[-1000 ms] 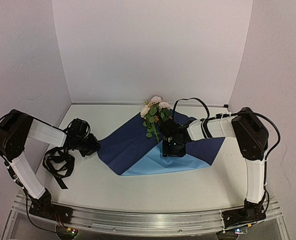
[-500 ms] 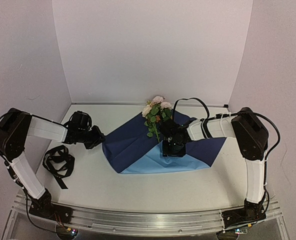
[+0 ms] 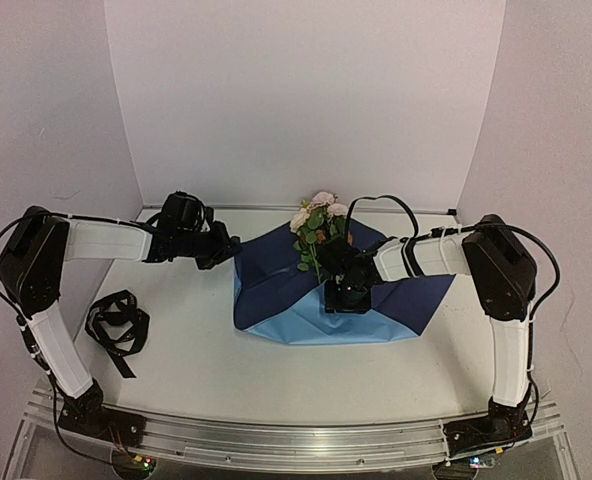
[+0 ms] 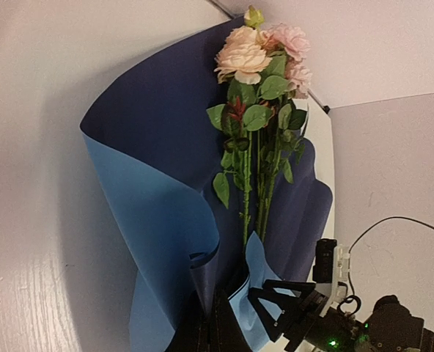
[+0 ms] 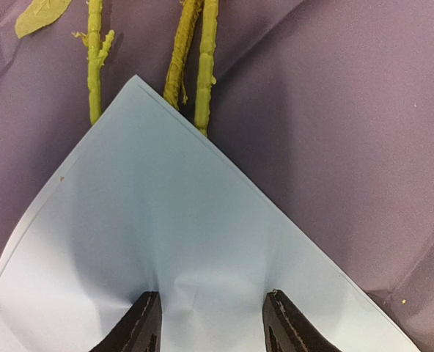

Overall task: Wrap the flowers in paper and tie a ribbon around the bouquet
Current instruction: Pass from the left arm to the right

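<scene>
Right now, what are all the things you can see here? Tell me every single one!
flowers: one bunch, pink and white heads, green leaves and stems, lying on the paper with heads toward the back wall
paper: one sheet, navy on one face and light blue on the other, middle of the table, near corner folded over the stem ends
ribbon: one, black, loose heap at the left, apart from the paper
table: one, off-white, under everything
walls: pale, behind and at both sides
arms: two, white and black, left arm and right arm
left end effector: black, shut on the paper's lifted left edge
right end effector: black, open, tips on the light blue flap
</scene>
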### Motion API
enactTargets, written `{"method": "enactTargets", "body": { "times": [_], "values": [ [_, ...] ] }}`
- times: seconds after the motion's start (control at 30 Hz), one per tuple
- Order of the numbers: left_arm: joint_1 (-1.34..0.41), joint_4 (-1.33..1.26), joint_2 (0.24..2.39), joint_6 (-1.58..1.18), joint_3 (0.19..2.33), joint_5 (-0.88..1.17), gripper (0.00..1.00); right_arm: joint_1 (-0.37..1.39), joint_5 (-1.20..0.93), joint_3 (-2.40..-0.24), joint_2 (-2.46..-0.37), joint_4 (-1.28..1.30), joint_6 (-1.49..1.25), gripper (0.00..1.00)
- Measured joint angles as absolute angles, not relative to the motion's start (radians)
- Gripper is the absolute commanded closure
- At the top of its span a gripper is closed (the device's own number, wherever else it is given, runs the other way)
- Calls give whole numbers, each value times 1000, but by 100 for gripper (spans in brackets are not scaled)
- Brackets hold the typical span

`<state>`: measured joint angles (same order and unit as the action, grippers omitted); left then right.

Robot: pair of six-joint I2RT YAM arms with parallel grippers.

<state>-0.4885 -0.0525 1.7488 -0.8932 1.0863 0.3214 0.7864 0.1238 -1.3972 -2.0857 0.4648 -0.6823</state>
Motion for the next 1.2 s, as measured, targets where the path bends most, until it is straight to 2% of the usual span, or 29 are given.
{"method": "enactTargets", "body": {
  "times": [0.4,0.77,1.2],
  "values": [
    [-483,-28,1753,-920,1084,376,100,790,136,-1404,-2090,471,-685,50],
    [-494,-132,1768,-1067,1132,495,100,792,145,-1407,-2094,473,-685,50],
    [-561,-348,2003,-1285,1359,551,100,796,154,-1409,-2098,472,-685,50]
  ]
}}
